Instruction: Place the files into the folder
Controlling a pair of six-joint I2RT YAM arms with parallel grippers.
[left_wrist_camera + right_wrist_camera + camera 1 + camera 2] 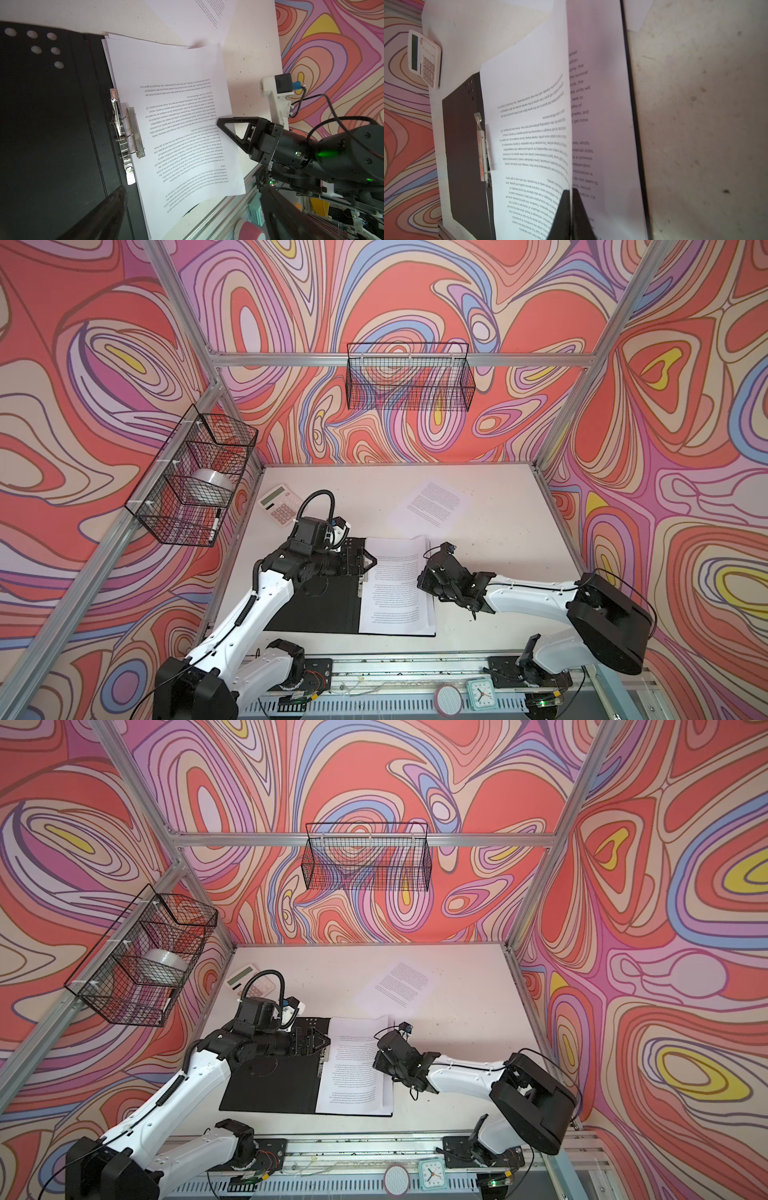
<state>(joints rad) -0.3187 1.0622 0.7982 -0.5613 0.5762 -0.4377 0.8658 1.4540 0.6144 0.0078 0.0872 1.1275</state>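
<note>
Folder [307, 610] open by table [498, 556] front edge, black inside up; files stack [395, 589] on its right half. Your right gripper [570, 197] clamped on top sheet [533, 124] outer edge, sheet lifted: pull hard, it tears or drags stack off. Your left gripper [361, 562] jaws wide apart above spine clip [124, 133], empty. Loose sheet [434, 504] near back middle of table, unfiled.

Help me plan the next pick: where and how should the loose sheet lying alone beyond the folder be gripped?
The loose sheet lies flat and skewed on the table, so no face offers a pinch. Probably take its near corner, the one closest to the folder, coming in low from the front.
</note>
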